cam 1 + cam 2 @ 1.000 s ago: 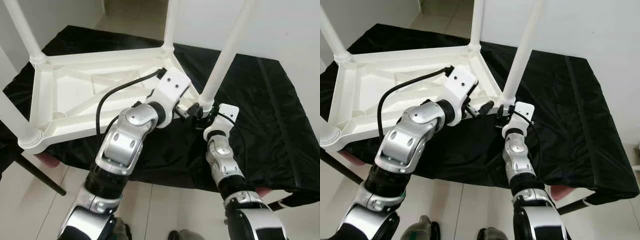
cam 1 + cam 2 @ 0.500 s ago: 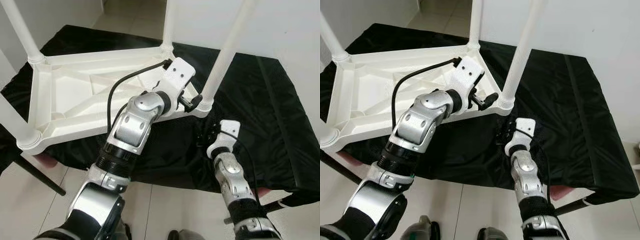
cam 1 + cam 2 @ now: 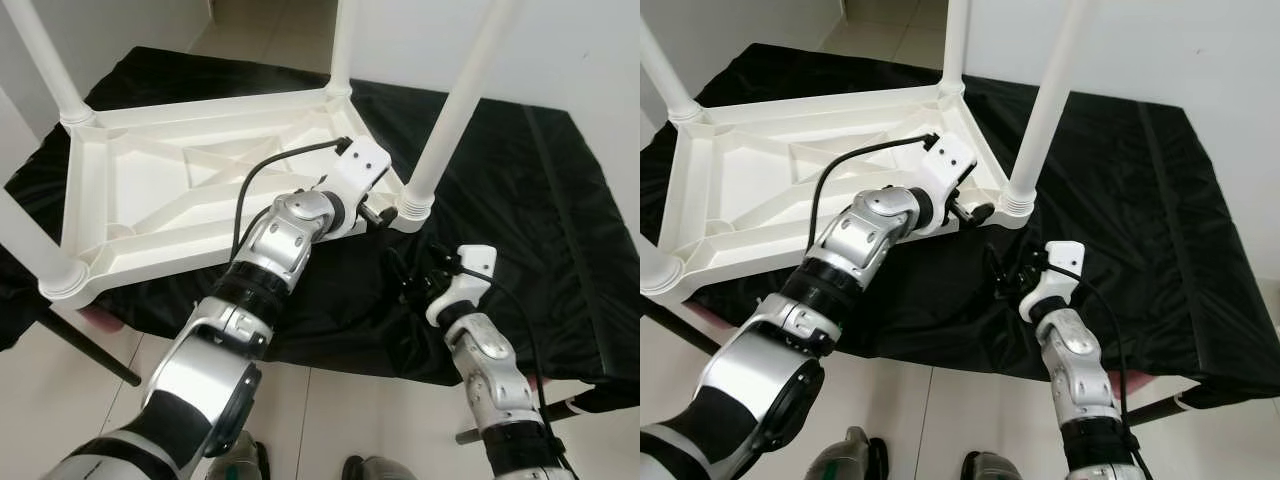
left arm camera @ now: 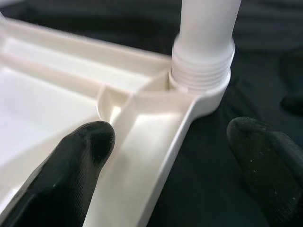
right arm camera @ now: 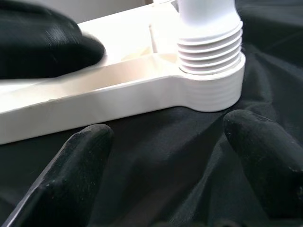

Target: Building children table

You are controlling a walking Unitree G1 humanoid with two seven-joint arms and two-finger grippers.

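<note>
White plastic children's table [image 3: 190,195], upside down on a black cloth [image 3: 540,200] draped over a low surface, ribbed underside up, four white legs pointing up from the corner sockets. Nearest leg [image 3: 455,110] seated in the threaded corner socket [image 3: 412,207] closest to both grippers.

Left gripper [image 3: 375,212] at the table's near edge, just beside that socket, fingers spread apart and clasping nothing. Seen along the left wrist camera: one black finger [image 4: 71,165] over the pale inner rib of the frame, the other finger [image 4: 270,161] outside the rim above the dark cloth, table edge running between the two, socket and leg base [image 4: 201,61] just ahead of the fingertips. Contact between finger and plastic impossible to judge.

Right gripper [image 3: 415,282] low over the black cloth, short of the same corner, fingers likewise parted and empty. Along the right wrist camera: both black fingers [image 5: 75,170] framing a stretch of wrinkled cloth, ribbed socket collar [image 5: 210,61] ahead and apart from the tips, table rim stretching away from it, a dark blurred finger of the left gripper [image 5: 42,45] lying across the frame further back.

Pale tiled floor [image 3: 90,420] below the cloth's near edge.
</note>
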